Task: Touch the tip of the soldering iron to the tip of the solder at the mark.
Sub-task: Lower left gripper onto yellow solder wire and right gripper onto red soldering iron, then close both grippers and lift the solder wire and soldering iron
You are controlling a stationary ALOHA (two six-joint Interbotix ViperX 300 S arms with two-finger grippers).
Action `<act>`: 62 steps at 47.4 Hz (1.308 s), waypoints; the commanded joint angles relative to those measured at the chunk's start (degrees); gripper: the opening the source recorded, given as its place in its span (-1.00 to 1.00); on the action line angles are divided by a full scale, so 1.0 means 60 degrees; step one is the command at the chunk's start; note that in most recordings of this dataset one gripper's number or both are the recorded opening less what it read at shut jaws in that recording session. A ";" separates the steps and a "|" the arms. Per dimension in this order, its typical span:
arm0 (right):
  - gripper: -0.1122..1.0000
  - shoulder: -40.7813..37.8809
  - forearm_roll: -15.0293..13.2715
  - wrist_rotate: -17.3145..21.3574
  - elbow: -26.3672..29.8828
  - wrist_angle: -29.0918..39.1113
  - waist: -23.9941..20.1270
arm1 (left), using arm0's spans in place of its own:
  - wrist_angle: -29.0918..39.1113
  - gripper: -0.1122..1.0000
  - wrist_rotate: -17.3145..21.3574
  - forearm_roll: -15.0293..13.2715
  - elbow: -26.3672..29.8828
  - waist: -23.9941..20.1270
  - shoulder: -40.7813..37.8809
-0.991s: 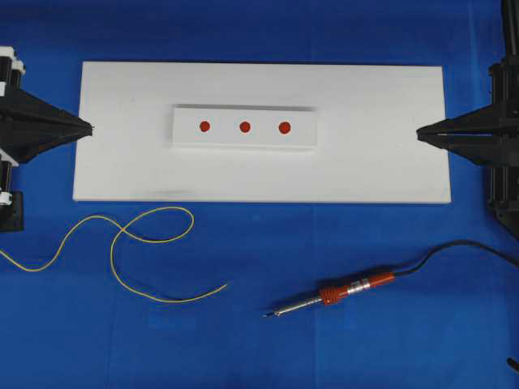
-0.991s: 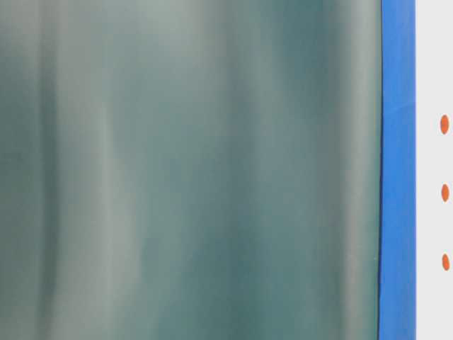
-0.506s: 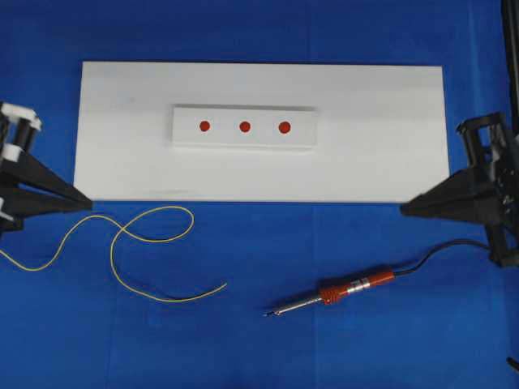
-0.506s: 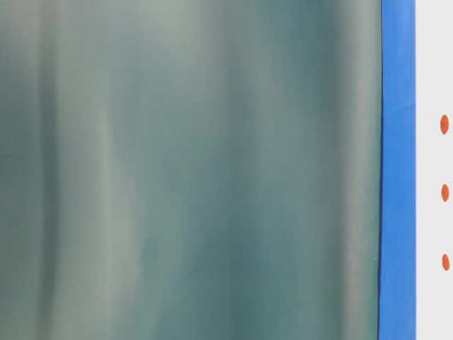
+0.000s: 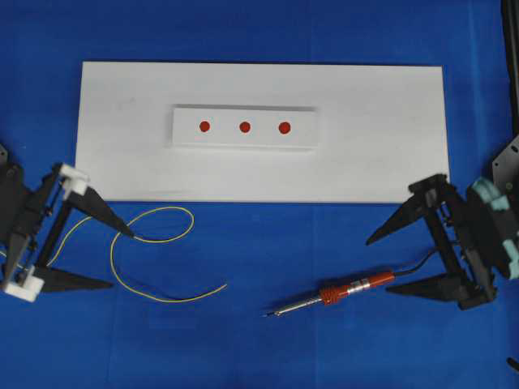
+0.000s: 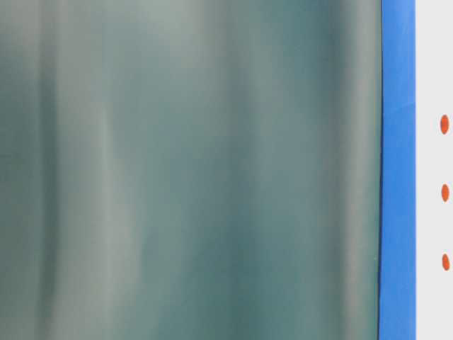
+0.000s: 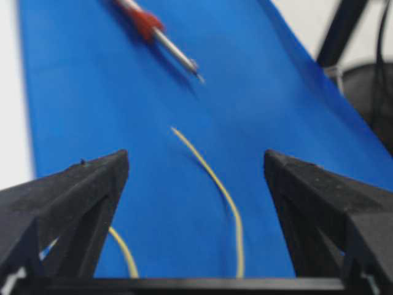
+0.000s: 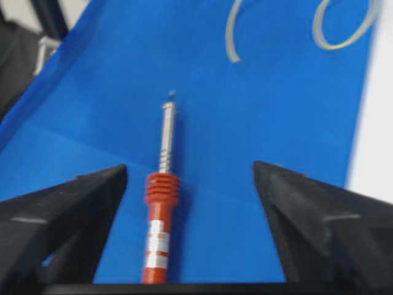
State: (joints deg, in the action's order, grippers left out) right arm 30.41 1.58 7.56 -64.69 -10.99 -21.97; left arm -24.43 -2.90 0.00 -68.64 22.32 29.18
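Note:
The soldering iron (image 5: 345, 289) lies on the blue cloth at front right, its tip pointing left. The yellow solder (image 5: 166, 301) curls at front left, with its cut tip toward the middle. Three red marks (image 5: 244, 126) sit on a raised white block. My left gripper (image 5: 122, 259) is open over the solder's curves and holds nothing. In the left wrist view the solder (image 7: 209, 169) runs between the fingers of that gripper (image 7: 195, 157). My right gripper (image 5: 379, 267) is open at the iron's cord end. The orange-red handle (image 8: 161, 209) lies inside this gripper (image 8: 190, 167), nearer its left finger.
A large white board (image 5: 381, 162) carries the block at the back of the cloth. The iron's black cord (image 5: 422, 261) trails right under my right gripper. The table-level view is mostly a blurred grey-green surface, with a blue strip (image 6: 396, 177) and red dots (image 6: 444, 193) at its right edge.
Both grippers have swung from the board's ends toward the front of the table and opened from shut. The left is now over the solder, the right at the iron's handle.

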 commanded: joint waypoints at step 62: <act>-0.02 -0.7134 0.1274 0.0483 -0.0117 -0.6284 -0.0996 | -0.1772 -0.52 -0.0557 -0.0103 0.2139 0.0542 -0.6826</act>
State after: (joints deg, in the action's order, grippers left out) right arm -12.83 9.23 10.46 -65.13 -48.34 -27.77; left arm -35.95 -6.33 -0.44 -56.60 26.28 -12.22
